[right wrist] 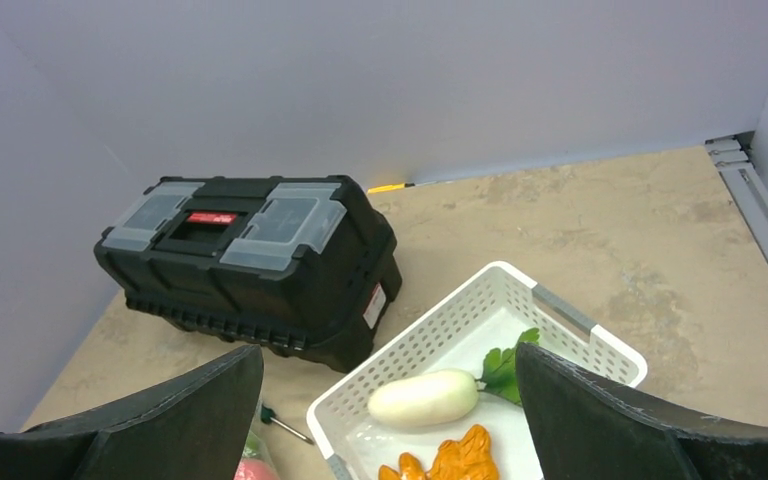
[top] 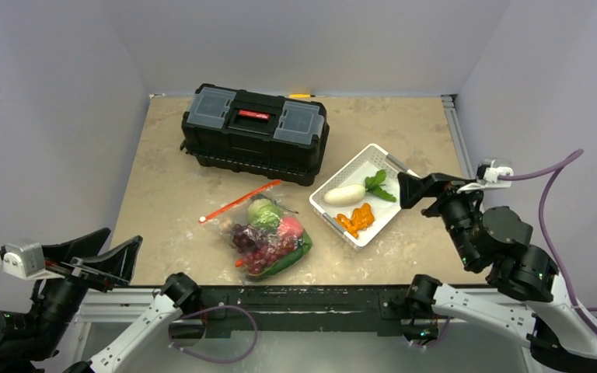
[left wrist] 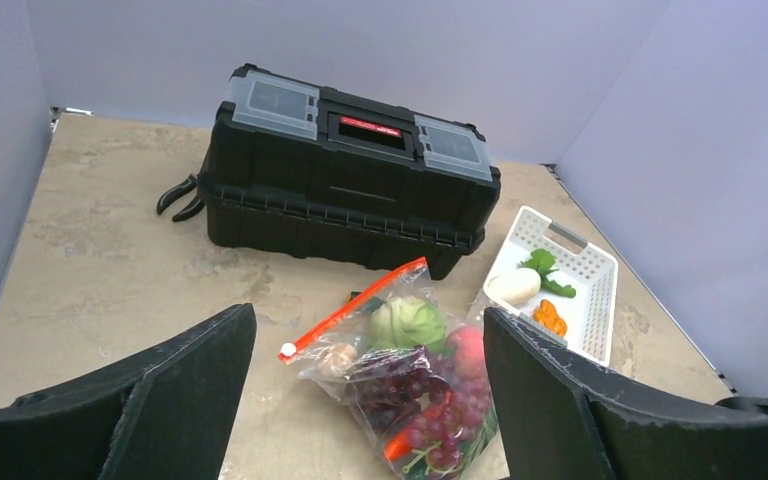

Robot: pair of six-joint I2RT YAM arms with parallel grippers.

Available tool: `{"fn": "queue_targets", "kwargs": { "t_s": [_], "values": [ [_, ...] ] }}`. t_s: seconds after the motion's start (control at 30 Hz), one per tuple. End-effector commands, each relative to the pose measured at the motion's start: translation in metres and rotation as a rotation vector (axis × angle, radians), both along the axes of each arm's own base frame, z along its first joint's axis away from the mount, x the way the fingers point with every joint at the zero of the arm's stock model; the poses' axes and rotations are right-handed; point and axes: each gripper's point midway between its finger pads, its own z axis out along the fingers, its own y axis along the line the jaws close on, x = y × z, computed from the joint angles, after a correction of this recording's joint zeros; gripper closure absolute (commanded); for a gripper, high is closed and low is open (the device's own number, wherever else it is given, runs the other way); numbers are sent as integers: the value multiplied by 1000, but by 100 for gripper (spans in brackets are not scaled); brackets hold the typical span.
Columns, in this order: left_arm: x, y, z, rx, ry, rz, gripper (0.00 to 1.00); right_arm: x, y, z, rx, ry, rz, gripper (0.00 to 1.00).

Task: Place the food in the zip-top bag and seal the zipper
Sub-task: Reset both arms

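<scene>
1. Toolbox (top: 255,132), shut, just behind the bag (left wrist: 358,330): it could be struck by a wide reach
2. Basket (top: 340,172), right of the bag, radish (top: 344,194) and orange piece (top: 356,220) left inside: they could be sealed out
3. Bag, laid flat left of the basket, packed with food (top: 260,247): it could be dragged when pinched
4. Left gripper (top: 124,235) and right gripper (top: 406,189), both spread wide, empty, well apart from the bag
5. Zipper (top: 241,201), along the bag's far-left edge; closure cannot be judged, so a gap could be missed
</scene>
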Motion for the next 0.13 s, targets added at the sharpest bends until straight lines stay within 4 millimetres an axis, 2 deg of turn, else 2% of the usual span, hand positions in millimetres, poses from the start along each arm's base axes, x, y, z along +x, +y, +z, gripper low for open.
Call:
{"fn": "queue_targets", "kwargs": {
  "t_s": [0.0, 0.1],
  "values": [
    [0, 5, 3, -14, -18, 25, 17, -3, -15, 20, 47, -48, -33, 1],
    [-1, 7, 2, -15, -18, 28, 17, -2, -21, 19, 44, -52, -72, 1]
  ]
}}
